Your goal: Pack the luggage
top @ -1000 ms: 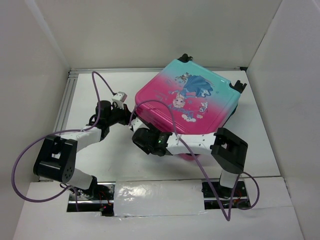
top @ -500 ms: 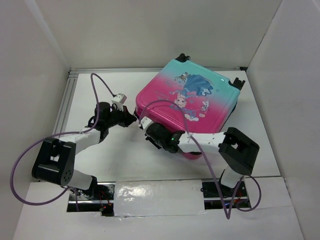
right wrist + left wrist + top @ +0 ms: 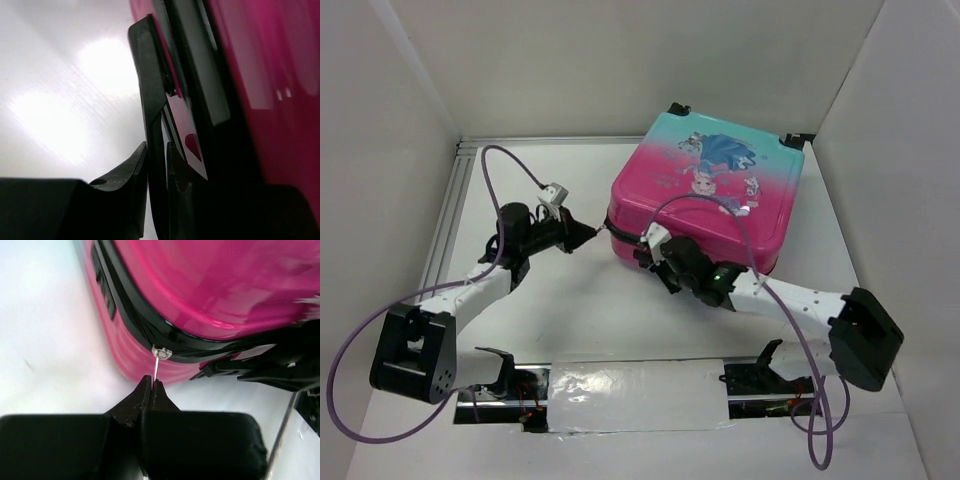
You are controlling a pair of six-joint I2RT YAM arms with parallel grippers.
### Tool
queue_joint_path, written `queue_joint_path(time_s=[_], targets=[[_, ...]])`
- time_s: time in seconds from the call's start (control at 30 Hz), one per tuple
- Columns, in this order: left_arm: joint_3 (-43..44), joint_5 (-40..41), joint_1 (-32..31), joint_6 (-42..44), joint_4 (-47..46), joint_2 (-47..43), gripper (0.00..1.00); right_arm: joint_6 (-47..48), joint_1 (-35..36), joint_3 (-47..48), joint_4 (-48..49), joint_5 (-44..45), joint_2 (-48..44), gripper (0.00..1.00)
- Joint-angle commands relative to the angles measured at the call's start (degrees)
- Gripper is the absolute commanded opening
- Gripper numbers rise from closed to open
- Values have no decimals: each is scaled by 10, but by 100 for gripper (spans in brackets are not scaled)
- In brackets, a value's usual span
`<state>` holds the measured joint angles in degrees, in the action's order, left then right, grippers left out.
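The luggage (image 3: 715, 195) lies flat and closed at the back right of the table, pink-to-teal shell with the cartoon print facing up. My left gripper (image 3: 590, 232) is at its near-left corner. In the left wrist view this gripper (image 3: 151, 382) is shut on the thin metal zipper pull (image 3: 157, 366), which hangs from the slider on the black zipper band of the pink shell (image 3: 225, 285). My right gripper (image 3: 645, 245) is against the near side. In the right wrist view it (image 3: 156, 150) is shut on the black handle (image 3: 149, 90), beside a white tag with a red heart (image 3: 192, 145).
White walls enclose the table on three sides. An aluminium rail (image 3: 450, 210) runs along the left edge. Purple cables (image 3: 510, 165) loop over both arms. A taped strip (image 3: 635, 395) lies between the arm bases at the near edge.
The luggage has slid right and back and turned slightly. The right gripper has shut on the handle and its elbow has swung out to the right. The left gripper followed, still shut on the pull.
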<state>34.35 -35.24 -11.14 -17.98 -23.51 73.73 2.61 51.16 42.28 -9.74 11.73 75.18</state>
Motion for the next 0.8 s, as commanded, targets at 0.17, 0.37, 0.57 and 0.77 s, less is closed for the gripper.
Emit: queue_joint_path(time_s=[0.17, 0.37, 0.57, 0.77], targets=[[6, 183, 76, 77, 50, -8, 0, -153, -214, -61, -11, 176, -118, 0], [41, 120, 81, 78, 28, 69, 0, -158, -160, -77, -10, 189, -100, 0], [26, -43, 40, 95, -101, 86, 14, -73, -103, -96, 44, 47, -92, 0], [117, 38, 23, 95, -30, 141, 24, 16, 6, -25, 49, -29, 32, 0]])
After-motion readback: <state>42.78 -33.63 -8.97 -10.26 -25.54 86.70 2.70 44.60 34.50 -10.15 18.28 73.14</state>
